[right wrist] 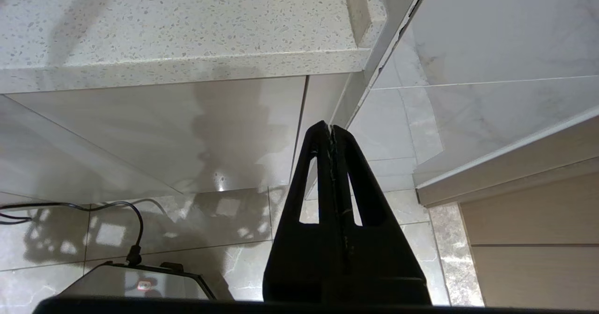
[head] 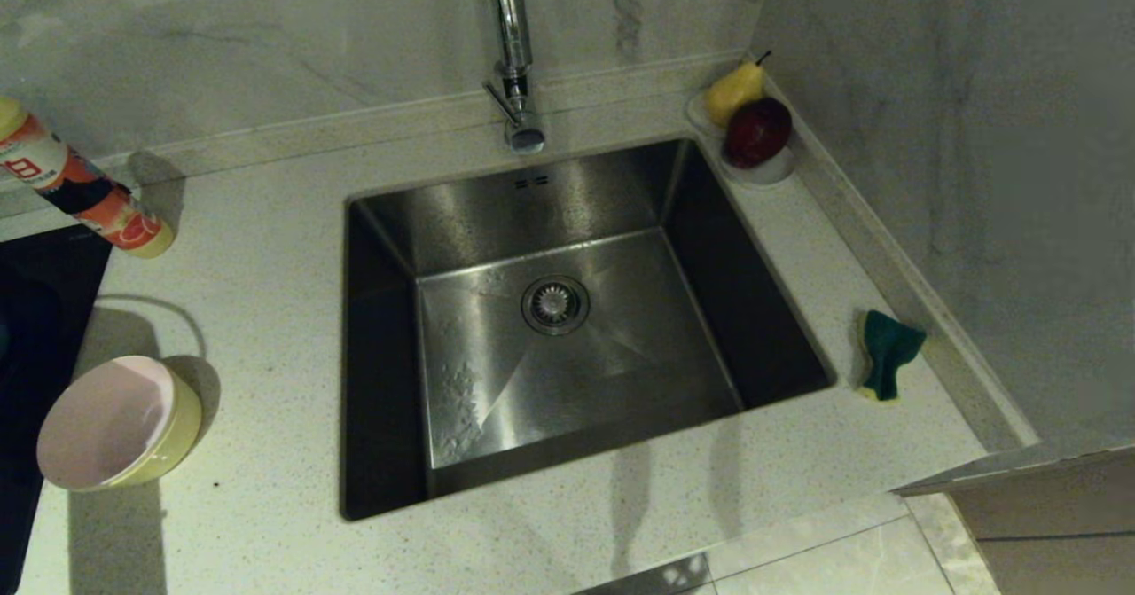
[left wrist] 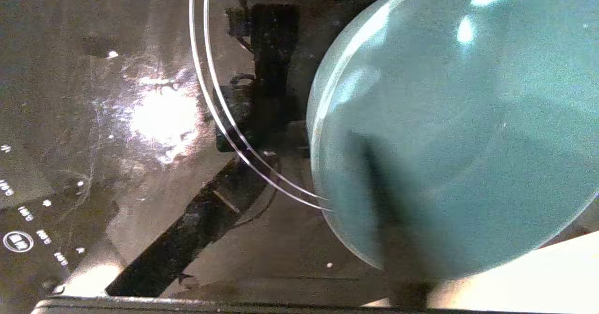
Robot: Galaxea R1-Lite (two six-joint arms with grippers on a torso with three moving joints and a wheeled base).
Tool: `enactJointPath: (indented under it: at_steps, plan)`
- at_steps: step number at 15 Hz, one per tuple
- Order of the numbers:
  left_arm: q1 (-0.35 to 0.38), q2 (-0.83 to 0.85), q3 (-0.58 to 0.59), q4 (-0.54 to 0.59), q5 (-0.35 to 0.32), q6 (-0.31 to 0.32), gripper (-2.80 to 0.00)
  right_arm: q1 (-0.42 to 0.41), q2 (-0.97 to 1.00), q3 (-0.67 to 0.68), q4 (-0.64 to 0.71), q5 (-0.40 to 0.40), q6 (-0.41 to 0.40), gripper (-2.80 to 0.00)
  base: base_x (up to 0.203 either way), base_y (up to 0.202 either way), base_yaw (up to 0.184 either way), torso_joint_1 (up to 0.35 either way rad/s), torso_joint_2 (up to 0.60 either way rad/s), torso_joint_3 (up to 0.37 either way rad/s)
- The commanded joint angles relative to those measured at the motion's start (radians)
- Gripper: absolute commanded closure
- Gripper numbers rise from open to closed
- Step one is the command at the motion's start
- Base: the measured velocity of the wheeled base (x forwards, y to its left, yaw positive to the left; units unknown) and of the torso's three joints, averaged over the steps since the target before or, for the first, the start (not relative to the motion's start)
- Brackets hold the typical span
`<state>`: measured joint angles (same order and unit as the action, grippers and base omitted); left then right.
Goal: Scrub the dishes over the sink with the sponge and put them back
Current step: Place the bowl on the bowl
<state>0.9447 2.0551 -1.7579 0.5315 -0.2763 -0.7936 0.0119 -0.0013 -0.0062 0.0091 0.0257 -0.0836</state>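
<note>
A bowl, pale pink inside and yellow outside, sits on the counter left of the sink (head: 550, 311). The left wrist view is filled by a light blue bowl (left wrist: 468, 117) over the black cooktop. My left gripper (left wrist: 379, 169) is shut on its wall, with one dark finger (left wrist: 393, 220) running across it. This gripper is outside the head view. The sponge (head: 887, 351), green face up, lies on the counter right of the sink. My right gripper (right wrist: 331, 129) hangs shut and empty in front of the counter edge.
A tall chrome tap (head: 514, 54) stands behind the sink. A white saucer (head: 771, 169) with a pear and a red apple sits at the back right corner. An orange and white bottle (head: 80, 187) leans at the far left beside the black cooktop (left wrist: 117, 117).
</note>
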Motion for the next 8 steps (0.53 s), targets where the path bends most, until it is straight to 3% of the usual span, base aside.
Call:
enactJointPath:
  at_steps: [1,3,6,8]
  plan:
    - [0.0,-0.001,0.002,0.004,-0.001,-0.003,0.0,0.0,-0.003,0.0,0.0,0.0,-0.001,0.0,0.0,0.0,0.0,0.0,0.0,0.0]
    - [0.0,-0.008,-0.005,0.017,-0.029,-0.007,0.0,0.0,-0.003,0.0,0.0,0.0,-0.001,0.0,0.0,0.0,0.0,0.0,0.0,0.0]
    - [0.0,-0.071,-0.049,0.123,-0.143,-0.006,0.0,0.0,-0.003,0.0,0.0,0.0,-0.001,0.0,0.0,0.0,0.0,0.0,0.0,0.0]
    - [0.0,-0.13,-0.079,0.16,-0.15,-0.006,0.0,0.0,-0.003,0.0,0.0,0.0,-0.001,0.0,0.0,0.0,0.0,0.0,0.0,0.0]
